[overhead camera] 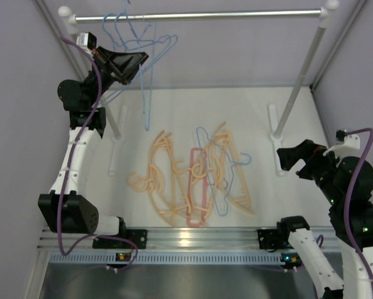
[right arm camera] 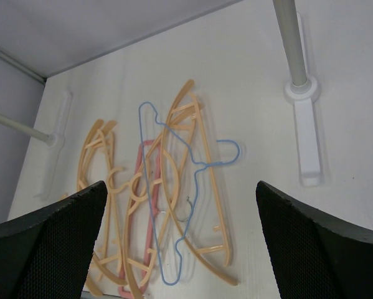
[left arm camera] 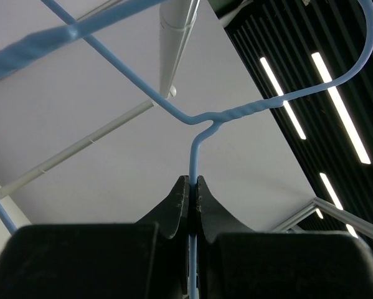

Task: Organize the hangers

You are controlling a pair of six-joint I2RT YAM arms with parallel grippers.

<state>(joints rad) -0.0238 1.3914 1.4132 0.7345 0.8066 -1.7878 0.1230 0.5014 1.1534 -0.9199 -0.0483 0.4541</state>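
Raised near the left end of the silver rail [overhead camera: 198, 14], the left claw [left arm camera: 192, 187] is pinched tight on one shoulder of a light-blue wire hanger [left arm camera: 248, 110], beside other blue wire hangers [overhead camera: 131, 42] hooked on that rail. In the middle of the counter [overhead camera: 261, 106] lies a tangled pile of peach-orange hangers [overhead camera: 164, 180], with a pink-red hanger [overhead camera: 195, 220] and one more blue hanger [right arm camera: 195, 168] among them. At the right, the right claw [right arm camera: 180, 187] hovers above the counter, clear of the pile, its fingers [right arm camera: 55, 243] spread wide apart around nothing.
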